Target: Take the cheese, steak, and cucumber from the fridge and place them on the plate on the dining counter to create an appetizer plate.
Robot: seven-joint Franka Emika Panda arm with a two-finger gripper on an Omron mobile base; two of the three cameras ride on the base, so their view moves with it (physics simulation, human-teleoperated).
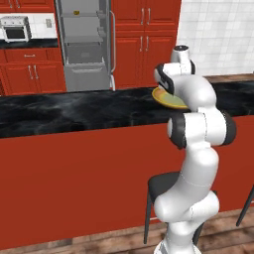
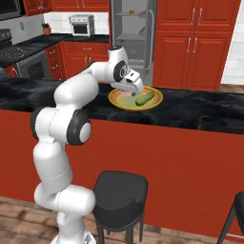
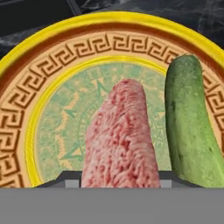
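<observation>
Steak (image 3: pixel 120 135) lies on the plate (image 3: pixel 52 57), running from 6 o'clock toward the centre in my hand view, with the cucumber (image 3: pixel 190 122) just beside it at 3 o'clock. I see the plate on the black table (image 2: pixel 190 112). Fingers (image 2: pixel 127 94) are on both sides of the steak; I cannot tell whether they grip it.

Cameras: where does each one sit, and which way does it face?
Left base view: behind-left, facing the counter and fridge; arm at right.
Right base view: behind-right, facing the plate with cucumber; arm at left.
Hand view: above the plate, on steak and cucumber.
Shared: the plate.
</observation>
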